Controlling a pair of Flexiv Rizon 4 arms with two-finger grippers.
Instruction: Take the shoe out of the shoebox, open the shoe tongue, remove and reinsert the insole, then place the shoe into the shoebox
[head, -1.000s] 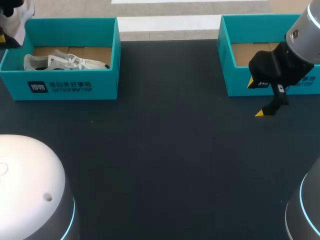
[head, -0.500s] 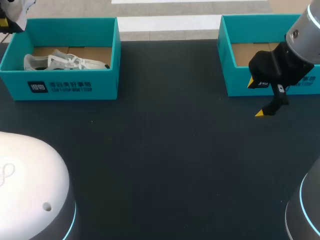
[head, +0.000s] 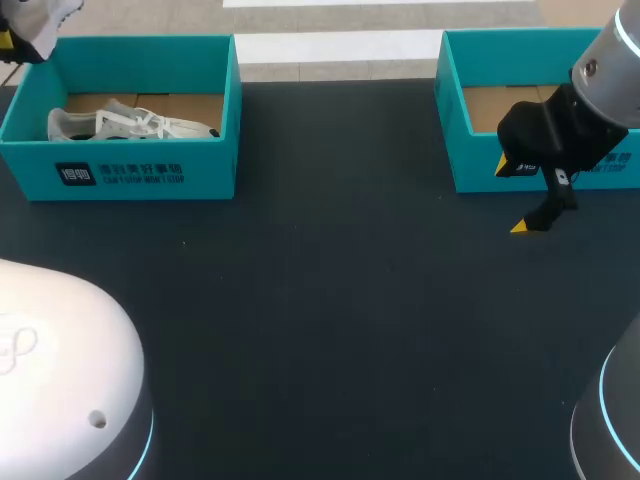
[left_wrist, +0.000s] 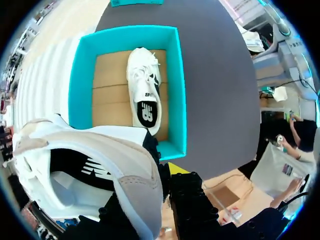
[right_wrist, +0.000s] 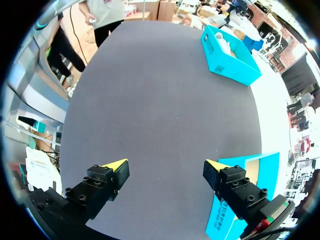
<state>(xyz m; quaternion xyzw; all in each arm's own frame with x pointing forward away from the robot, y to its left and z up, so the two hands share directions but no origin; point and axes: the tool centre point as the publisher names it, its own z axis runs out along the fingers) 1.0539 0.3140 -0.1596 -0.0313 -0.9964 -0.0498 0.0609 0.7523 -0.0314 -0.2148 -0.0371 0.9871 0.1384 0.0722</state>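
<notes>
Dark table (head: 330, 330) below: my left gripper (left_wrist: 162, 172) clamps white shoe (left_wrist: 90, 160) above shoebox (left_wrist: 77, 75), other shoe (left_wrist: 145, 90) inside; my right gripper (right_wrist: 166, 163) hangs spread wide.

Dark matte counter (head: 330, 300), flat. Two teal, open-topped shoeboxes sit upright directly on it. The first shoebox (right_wrist: 220, 221) is just beside the right claw (right_wrist: 165, 167), by one finger. The second shoebox (right_wrist: 231, 59) is well to the left of that claw, across the counter.
</notes>
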